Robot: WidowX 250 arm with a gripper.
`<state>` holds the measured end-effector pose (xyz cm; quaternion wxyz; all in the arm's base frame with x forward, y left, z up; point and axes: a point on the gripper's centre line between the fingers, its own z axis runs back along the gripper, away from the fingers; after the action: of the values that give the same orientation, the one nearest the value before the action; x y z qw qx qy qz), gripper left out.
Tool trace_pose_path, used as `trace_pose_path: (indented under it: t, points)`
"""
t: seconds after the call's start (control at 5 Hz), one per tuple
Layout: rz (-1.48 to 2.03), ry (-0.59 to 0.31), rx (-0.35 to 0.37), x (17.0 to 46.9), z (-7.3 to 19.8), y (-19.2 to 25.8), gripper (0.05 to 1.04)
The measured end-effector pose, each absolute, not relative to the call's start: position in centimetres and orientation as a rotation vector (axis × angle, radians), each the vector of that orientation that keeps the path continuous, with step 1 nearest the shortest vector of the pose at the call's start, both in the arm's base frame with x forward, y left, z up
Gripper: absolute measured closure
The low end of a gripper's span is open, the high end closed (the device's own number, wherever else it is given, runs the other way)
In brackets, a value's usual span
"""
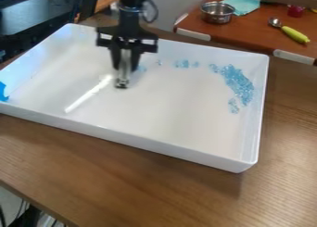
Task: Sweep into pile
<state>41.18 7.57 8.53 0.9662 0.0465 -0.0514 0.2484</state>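
Blue pieces (239, 85) clustered near right edge of tray (136, 142); stragglers along far edge ungathered. Pile judged partly formed; consolidation outstanding. End effector (125, 68) toward far edge; closed around a small upright tool.

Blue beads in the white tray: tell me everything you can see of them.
The beads are small, light blue and translucent, glassy or plastic by look. Most lie in a loose, curved band near the wall at the picture's right, thinning to a small clump at its near end. A few more are scattered along the far wall, toward the claw. They rest on the floor of the tray, not yet in one pile.
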Motion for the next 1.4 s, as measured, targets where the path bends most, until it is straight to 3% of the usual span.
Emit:
trace_pose_path:
  t: [0.4, 1.4]
  points:
    - [0.435, -0.080, 0.049, 41.7, 8.7, 1.5, 0.705]
    - [0.383, -0.125, 0.024, 44.3, 8.7, -5.4, 0.705]
